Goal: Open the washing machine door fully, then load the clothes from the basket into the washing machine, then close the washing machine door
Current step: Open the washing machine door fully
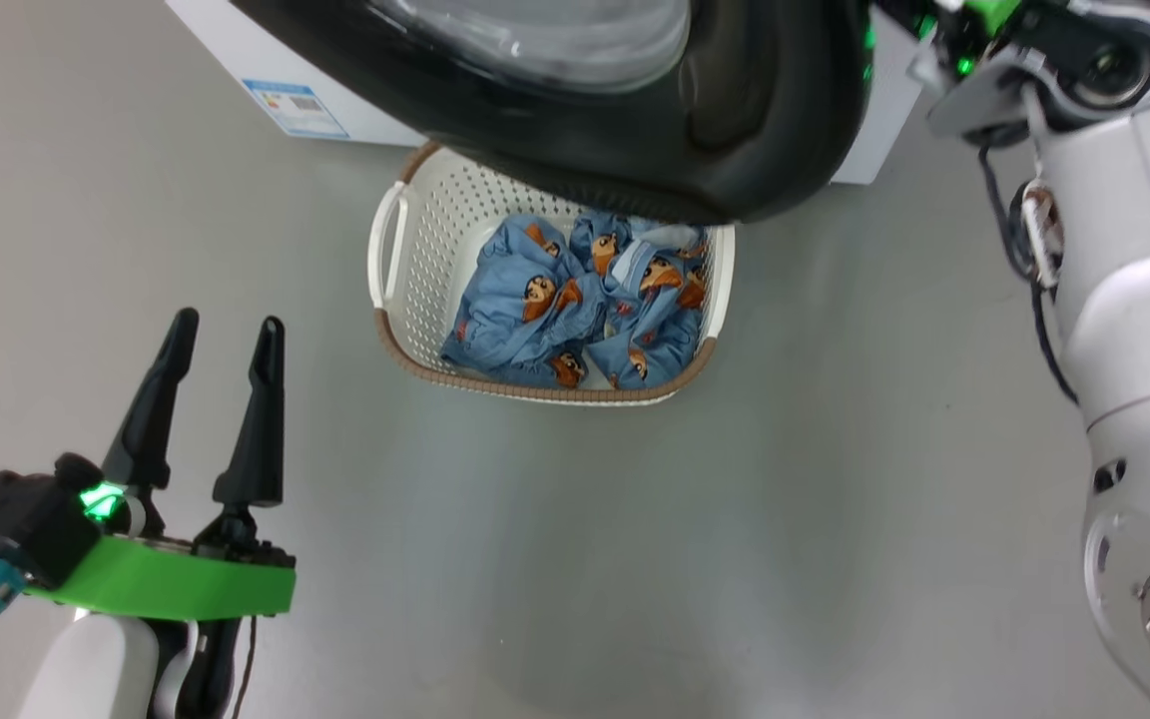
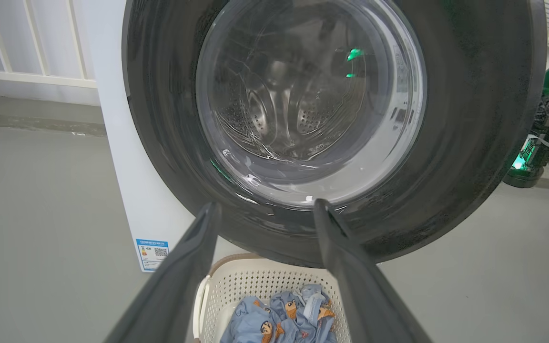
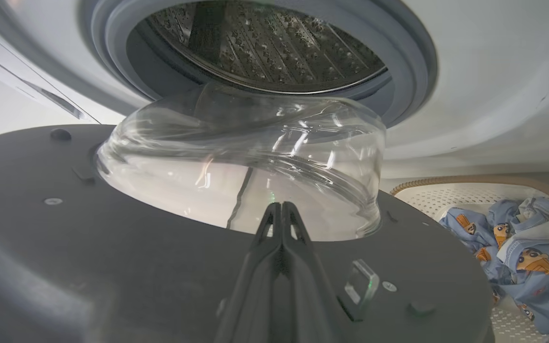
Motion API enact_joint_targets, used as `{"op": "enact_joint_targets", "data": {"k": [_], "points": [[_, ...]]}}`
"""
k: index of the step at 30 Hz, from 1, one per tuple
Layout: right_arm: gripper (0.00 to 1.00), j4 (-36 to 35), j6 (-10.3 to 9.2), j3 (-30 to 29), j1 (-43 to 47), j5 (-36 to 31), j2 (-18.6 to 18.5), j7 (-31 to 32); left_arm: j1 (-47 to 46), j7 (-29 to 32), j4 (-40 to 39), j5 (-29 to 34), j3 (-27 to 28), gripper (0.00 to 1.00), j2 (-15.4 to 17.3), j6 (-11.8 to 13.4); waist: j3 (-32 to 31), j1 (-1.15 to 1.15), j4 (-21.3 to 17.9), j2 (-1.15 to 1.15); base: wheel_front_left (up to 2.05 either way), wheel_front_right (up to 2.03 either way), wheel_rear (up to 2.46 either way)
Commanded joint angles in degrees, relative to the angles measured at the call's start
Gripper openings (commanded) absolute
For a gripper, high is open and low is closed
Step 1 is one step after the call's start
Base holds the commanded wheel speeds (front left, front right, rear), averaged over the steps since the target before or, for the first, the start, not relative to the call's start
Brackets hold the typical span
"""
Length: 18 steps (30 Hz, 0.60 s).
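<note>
Grey polished floor (image 1: 835, 519) spreads before the white washing machine (image 2: 127, 190). The washing machine door (image 1: 755, 130) stands swung out, its black rim overhanging the far end of the basket (image 1: 400, 250), where the clothes (image 1: 535, 310) lie heaped. The left gripper (image 1: 229, 322) hovers low, well apart from the basket, fingers spread wide and pointing toward the machine. The right arm (image 1: 1134, 300) stretches forward past the door's edge. The right gripper (image 3: 281, 209), fingers pressed together, points at the foot of the glass bowl (image 3: 255, 157) on the door's dark grey inner side.
</note>
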Motion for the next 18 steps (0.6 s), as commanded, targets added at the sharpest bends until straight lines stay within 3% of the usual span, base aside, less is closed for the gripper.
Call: {"op": "enact_joint_targets", "data": {"k": [1, 8, 18], "points": [[0.0, -2.36, 0.11, 1.32, 1.3, 0.87, 2.32, 1.19, 0.31, -0.47, -1.41, 0.77, 2.08, 1.0, 1.94, -0.18, -1.1, 0.0, -0.02, 0.0, 0.0, 0.0, 0.0], [0.0, -8.04, 0.11, 6.34, 7.46, 5.69, 2.32, 6.12, 1.01, -0.47, -1.21, 1.32, 2.17, 1.0, 1.99, -0.18, -3.32, 0.0, 0.28, 0.0, 0.0, 0.0, 0.0], [0.0, -15.41, 0.11, 18.21, 16.86, 13.04, 2.32, 11.58, 2.21, -0.47, -0.46, 2.25, 2.33, 1.0, 1.66, -0.18, -6.72, 0.0, 0.78, 0.0, 0.0, 0.0, 0.0]]}}
